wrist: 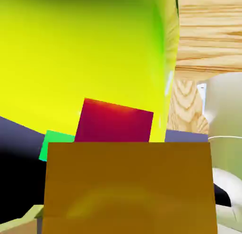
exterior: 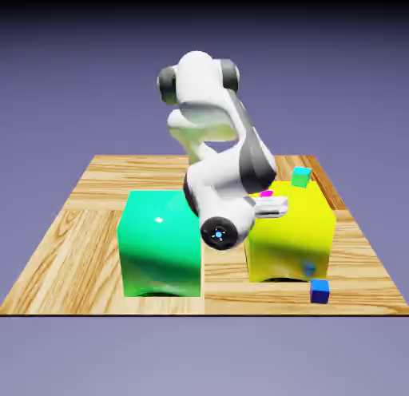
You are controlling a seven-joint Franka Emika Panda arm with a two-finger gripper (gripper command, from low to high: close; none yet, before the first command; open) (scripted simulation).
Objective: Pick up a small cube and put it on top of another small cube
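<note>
arm: white Panda arm (exterior: 216,147) is folded down low over the middle of the table, hand reaching toward the exterior view's right, over the big yellow block (exterior: 291,235)

gripper: the gripper (exterior: 268,207) sits right at the top of the yellow block. You can't really see the fingers in either view, they're hidden, but the jaws are closed in tight and the hand view has a big orange face filling the bottom between where the tips would be, so it's clamped on the small cube

small cube: the tiny yellow-orange cube (wrist: 127,186) is in the claw, huge and close in the hand view. I can't pick it out in the exterior view, the hand covers it

magenta cube: tiny magenta-pink cube (wrist: 115,121) sits on top of the yellow block, just beyond the held cube in the hand view, only a sliver of pink showing next to the hand in the exterior view. Can't tell if the two cubes are touching

teal cube: tiny teal cube (exterior: 300,176) on the far right corner of the yellow block's top

blue cube: tiny blue cube (exterior: 319,291) on the wooden table (exterior: 72,227), near edge, just in front of the yellow block's right corner

green block: big green block (exterior: 160,243) left of the yellow one, close beside it
</note>
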